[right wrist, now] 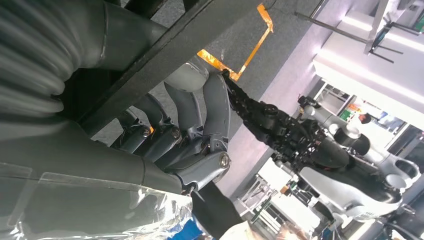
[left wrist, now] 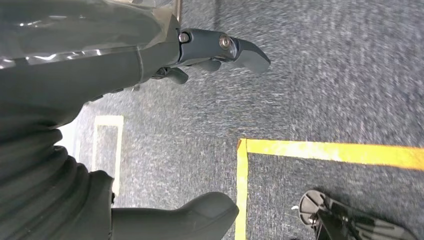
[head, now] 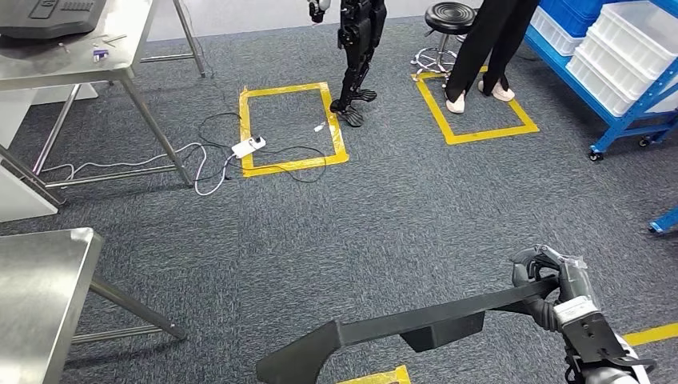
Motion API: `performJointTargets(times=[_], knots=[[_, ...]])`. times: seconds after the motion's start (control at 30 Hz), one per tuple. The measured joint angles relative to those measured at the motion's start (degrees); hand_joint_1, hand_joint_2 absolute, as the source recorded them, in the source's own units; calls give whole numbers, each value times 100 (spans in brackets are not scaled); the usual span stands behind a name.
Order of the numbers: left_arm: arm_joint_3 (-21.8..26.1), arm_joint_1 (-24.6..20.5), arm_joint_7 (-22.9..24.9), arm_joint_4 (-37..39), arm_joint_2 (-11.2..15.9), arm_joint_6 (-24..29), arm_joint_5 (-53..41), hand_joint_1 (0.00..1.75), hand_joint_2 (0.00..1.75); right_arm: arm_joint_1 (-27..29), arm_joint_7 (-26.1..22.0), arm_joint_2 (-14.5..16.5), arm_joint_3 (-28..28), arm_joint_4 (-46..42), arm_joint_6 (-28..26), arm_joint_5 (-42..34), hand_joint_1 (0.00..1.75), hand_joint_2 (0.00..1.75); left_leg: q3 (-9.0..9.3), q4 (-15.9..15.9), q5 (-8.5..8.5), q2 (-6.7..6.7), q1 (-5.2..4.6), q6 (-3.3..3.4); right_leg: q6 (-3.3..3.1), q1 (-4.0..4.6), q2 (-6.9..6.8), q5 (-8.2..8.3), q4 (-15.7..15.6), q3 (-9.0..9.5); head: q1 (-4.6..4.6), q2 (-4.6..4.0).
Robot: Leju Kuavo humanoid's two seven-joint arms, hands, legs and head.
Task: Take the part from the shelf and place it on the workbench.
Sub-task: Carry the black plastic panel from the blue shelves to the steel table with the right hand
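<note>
One long black part [head: 400, 328], flat and angled with a thicker block under its middle, hangs over the grey carpet [head: 384, 216] in the grip of the right robot hand [head: 552, 284], whose dark fingers [right wrist: 200, 120] are curled tightly round one end of the bar; the right wrist view shows the thumb on one side of the bar and the fingers wrapped across the other. From that robot hand the part stretches out toward a steel table [head: 40, 296], its far end bending down near a scrap of yellow floor tape [head: 384, 376], well short of the table. The left robot hand [left wrist: 210, 60] holds nothing: its fingers are loosely bent and apart over bare carpet, beside a yellow tape line [left wrist: 320, 150], with one dark robot foot [left wrist: 350, 220] just beyond that line. Farther from the part, two yellow taped rectangles mark the floor; a second humanoid robot [head: 356, 56] stands at the edge of one [head: 292, 128], a person in black trousers [head: 488, 48] stands in the other. Blue shelving with white bins [head: 616, 48] rises just beside the person.
</note>
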Motion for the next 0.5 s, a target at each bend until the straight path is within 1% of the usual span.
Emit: performJointTargets(times=[0.03,0.07,0.1,0.13,0.17,0.2,0.23,0.27,0.3,0.33,0.37,0.4,0.43,0.47,0.5], knots=[[0,0,4,0,-1,0,1,0,175,-1,4,-31,-36,-3,9,-29,175,175,16,-36,30,-27,6,43,13,-8,57,-76,127,-58,3,0],[0,-2,9,0,-2,0,2,0,175,2,6,-55,-75,-7,11,-51,175,175,32,-69,57,-54,16,80,9,-18,134,-203,376,-177,13,0],[0,-4,13,1,-3,0,3,0,175,9,9,-67,-113,-10,16,-64,175,175,32,-76,67,-81,8,97,-4,-37,208,-362,725,-347,22,0],[0,-5,20,1,-3,0,6,0,175,19,10,-71,-141,-13,25,-71,175,175,26,-75,72,-113,7,106,-11,-46,252,-517,1118,-545,27,0],[0,-5,27,2,-6,0,9,0,175,31,16,-71,-156,-13,38,-72,175,175,22,-74,73,-151,4,108,2,-55,272,-618,1442,-714,32,0],[0,-5,34,2,-8,0,11,0,175,43,20,-70,-162,-13,51,-71,175,175,21,-71,72,-189,2,107,39,-65,281,-630,1583,-793,31,0],[0,-5,41,2,-10,1,14,0,175,51,24,-70,-163,-13,64,-69,175,175,24,-66,71,-231,2,105,94,-78,287,-549,1496,-761,31,0],[0,-5,46,2,-13,1,17,0,175,54,28,-70,-166,-15,71,-68,175,175,28,-58,68,-273,7,99,157,-99,296,-394,1185,-615,31,0],[0,-5,49,2,-15,2,19,0,175,55,28,-70,-168,-19,75,-67,175,175,29,-44,61,-313,9,84,215,-129,331,-219,753,-411,34,0],[0,-6,51,2,-17,3,20,0,175,54,33,-68,-172,-24,77,-65,175,175,25,-22,48,-351,0,60,237,-136,366,-82,380,-237,38,0],[0,-7,53,2,-20,5,16,0,175,57,40,-66,-177,-38,77,-61,175,175,18,-4,37,-382,-8,29,220,-136,393,10,121,-110,38,0],[0,-5,56,2,-23,7,9,0,175,61,47,-62,-182,-57,76,-57,175,175,5,9,30,-405,-18,-2,179,-124,410,48,4,-58,38,0],[0,-1,60,2,-27,9,1,0,175,65,55,-58,-188,-81,75,-53,175,175,-5,12,31,-424,-21,-31,124,-95,395,58,-2,-56,36,0],[0,4,63,2,-30,11,-8,0,175,70,59,-57,-194,-105,75,-51,175,175,-12,6,38,-434,-13,-52,85,-87,380,68,0,-53,32,0],[0,9,66,2,-32,11,-12,0,175,71,60,-55,-198,-121,75,-50,175,175,-16,2,44,-441,-7,-64,68,-79,372,73,2,-58,32,0]])
